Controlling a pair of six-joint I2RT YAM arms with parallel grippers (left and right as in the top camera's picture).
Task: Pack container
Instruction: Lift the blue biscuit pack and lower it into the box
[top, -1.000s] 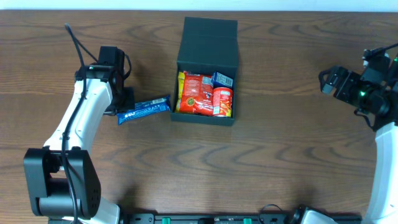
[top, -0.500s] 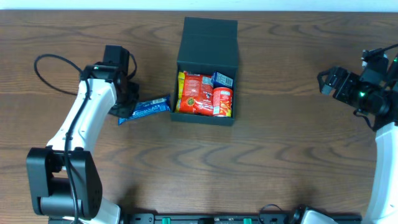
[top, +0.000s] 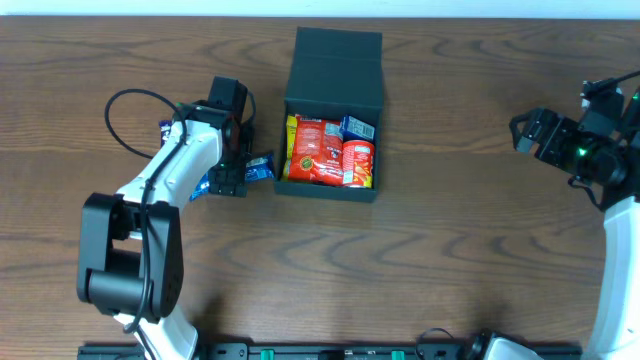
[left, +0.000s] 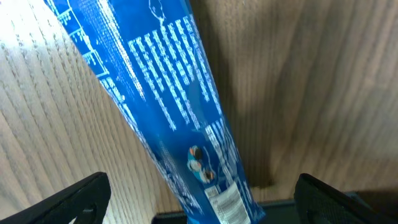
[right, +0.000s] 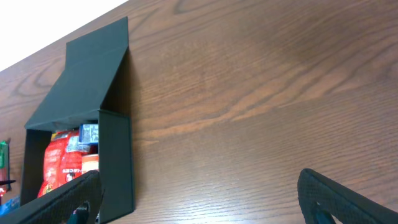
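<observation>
Left of centre: your left arm (top: 172, 172) bent inward, left claw (top: 232, 179) agape over blue packet (left: 168, 106); container (top: 330, 192) at its 3 o'clock.

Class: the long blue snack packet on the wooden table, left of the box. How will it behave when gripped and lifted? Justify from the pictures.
The long blue printed snack packet looks like thin wrapper film, so it probably droops if held at one end. It lies flat on the wooden table, so rolling seems unlikely. Its slim shape suggests little weight.
</observation>
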